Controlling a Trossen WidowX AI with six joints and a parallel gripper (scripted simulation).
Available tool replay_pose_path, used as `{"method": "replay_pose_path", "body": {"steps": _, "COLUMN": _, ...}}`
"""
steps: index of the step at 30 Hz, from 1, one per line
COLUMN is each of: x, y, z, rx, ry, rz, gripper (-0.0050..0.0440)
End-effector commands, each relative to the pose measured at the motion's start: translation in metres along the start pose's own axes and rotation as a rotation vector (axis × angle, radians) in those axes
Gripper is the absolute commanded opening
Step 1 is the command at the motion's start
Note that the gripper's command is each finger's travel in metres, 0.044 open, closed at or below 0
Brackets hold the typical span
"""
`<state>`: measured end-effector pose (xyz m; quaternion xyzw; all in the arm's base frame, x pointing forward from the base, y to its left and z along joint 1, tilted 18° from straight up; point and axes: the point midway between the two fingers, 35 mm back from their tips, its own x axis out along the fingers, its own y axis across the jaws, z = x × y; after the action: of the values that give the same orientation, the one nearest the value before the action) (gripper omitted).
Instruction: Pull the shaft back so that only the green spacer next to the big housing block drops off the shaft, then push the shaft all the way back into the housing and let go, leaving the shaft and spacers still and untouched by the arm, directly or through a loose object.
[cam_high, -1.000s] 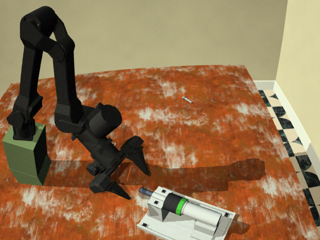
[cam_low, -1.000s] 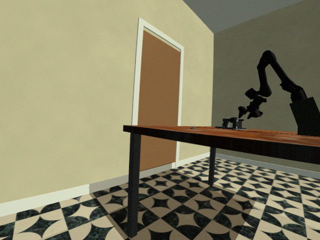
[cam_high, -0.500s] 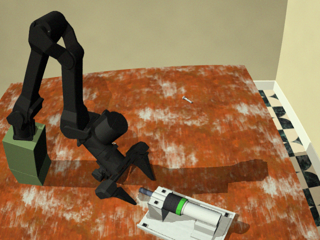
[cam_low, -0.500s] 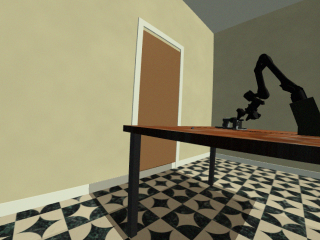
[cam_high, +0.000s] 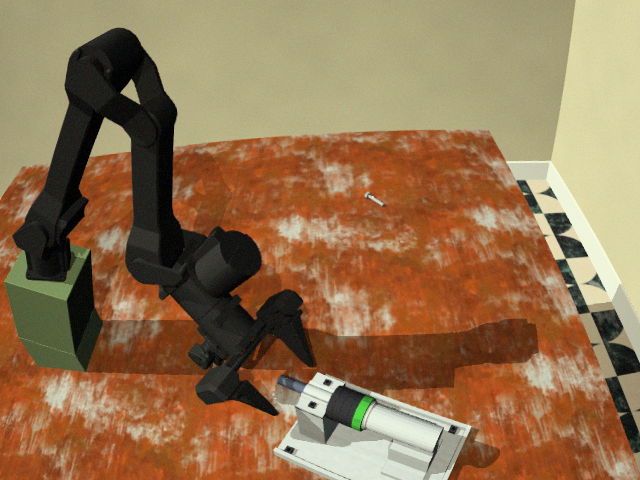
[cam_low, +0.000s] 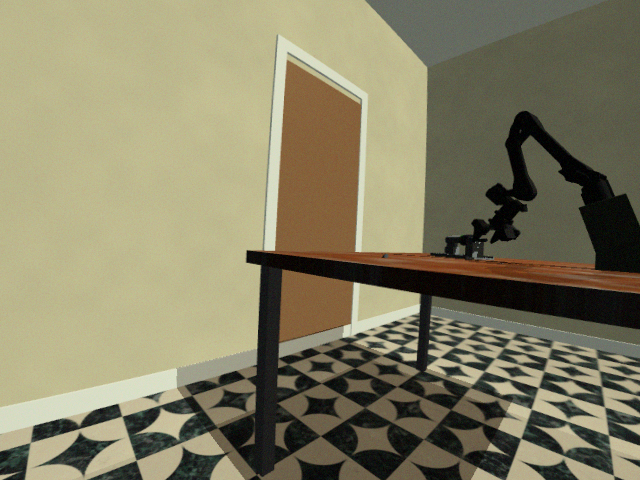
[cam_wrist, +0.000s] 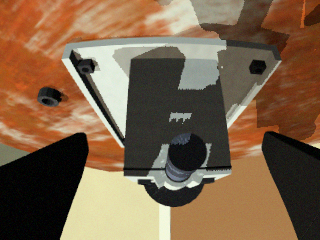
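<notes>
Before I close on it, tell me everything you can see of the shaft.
The shaft is a slim dark bluish rod, metal by its look, lying level. Only its end shows, sticking out of the small grey support block toward the gripper; the rest is hidden inside a black spacer, green spacer and white housing. The open fingers flank the tip without touching it.

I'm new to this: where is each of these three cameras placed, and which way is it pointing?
Top: high above the table, looking down at the whole arm, its open hand and the shaft fixture.
Exterior: low near the floor, looking up past the door at the distant arm.
Wrist: on the arm itself, looking along the hand; both fingers frame the shaft end.
Shared: top and wrist both show the shaft's protruding end.
</notes>
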<state>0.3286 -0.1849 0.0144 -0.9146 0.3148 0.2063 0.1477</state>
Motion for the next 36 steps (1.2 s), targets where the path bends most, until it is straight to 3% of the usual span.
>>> {"method": "replay_pose_path", "body": {"steps": 1, "x": 0.0007, "y": -0.0003, "z": 0.0013, "rx": -0.005, "ry": -0.004, "rz": -0.004, "gripper": 0.0440}}
{"method": "replay_pose_path", "body": {"steps": 36, "x": 0.0057, "y": -0.0004, "z": 0.0012, "rx": -0.005, "ry": -0.004, "rz": -0.004, "gripper": 0.0440}}
